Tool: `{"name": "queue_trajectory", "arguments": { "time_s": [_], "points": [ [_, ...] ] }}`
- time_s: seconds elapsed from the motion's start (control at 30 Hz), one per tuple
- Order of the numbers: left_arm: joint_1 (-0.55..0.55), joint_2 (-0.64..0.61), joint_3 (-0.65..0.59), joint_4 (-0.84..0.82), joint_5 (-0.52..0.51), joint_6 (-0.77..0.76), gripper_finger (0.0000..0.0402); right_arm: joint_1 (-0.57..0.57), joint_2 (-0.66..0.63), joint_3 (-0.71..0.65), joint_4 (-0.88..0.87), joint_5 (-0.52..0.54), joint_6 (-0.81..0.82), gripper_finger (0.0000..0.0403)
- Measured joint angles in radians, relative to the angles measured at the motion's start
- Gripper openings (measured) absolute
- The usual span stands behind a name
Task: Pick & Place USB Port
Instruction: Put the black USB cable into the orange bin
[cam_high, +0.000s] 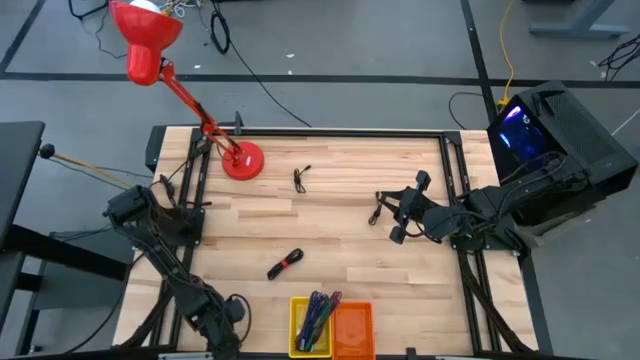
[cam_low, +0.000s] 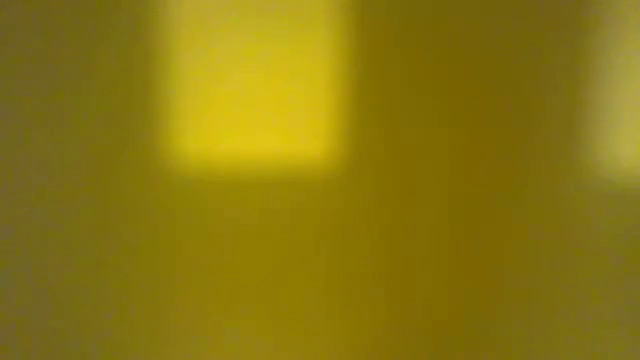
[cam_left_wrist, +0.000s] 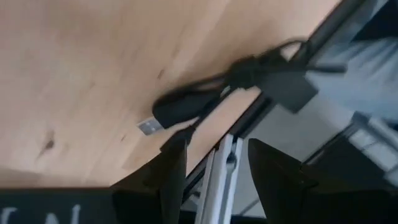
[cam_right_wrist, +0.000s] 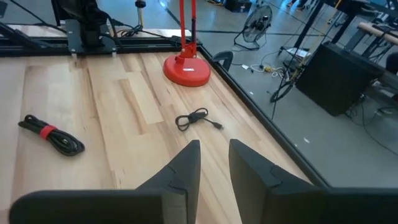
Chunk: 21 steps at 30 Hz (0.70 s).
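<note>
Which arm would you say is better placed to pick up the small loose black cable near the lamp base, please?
Probably the right. The right gripper hovers open over the table's right half, and its wrist view shows the small black cable directly ahead. The left gripper sits at the near-left edge, much farther off.

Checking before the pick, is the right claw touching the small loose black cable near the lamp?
Apart. In the right wrist view, bare wood shows between the right claw and the small black cable; the high view also shows a gap.

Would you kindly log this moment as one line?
left gripper: open, by table edge | right gripper: open, above table | bundled cable: untouched | bins: front edge
</note>
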<state>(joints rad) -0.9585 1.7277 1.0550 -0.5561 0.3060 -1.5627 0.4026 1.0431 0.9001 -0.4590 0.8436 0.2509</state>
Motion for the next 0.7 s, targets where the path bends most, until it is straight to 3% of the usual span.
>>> {"name": "queue_trajectory", "arguments": {
  "time_s": [0.7],
  "points": [
    [0.037, 0.038, 0.000, 0.025, -0.043, 0.235, 0.0176, 0.000, 0.000, 0.000, 0.001, -0.024, 0.011, 0.0086]
  ]
}}
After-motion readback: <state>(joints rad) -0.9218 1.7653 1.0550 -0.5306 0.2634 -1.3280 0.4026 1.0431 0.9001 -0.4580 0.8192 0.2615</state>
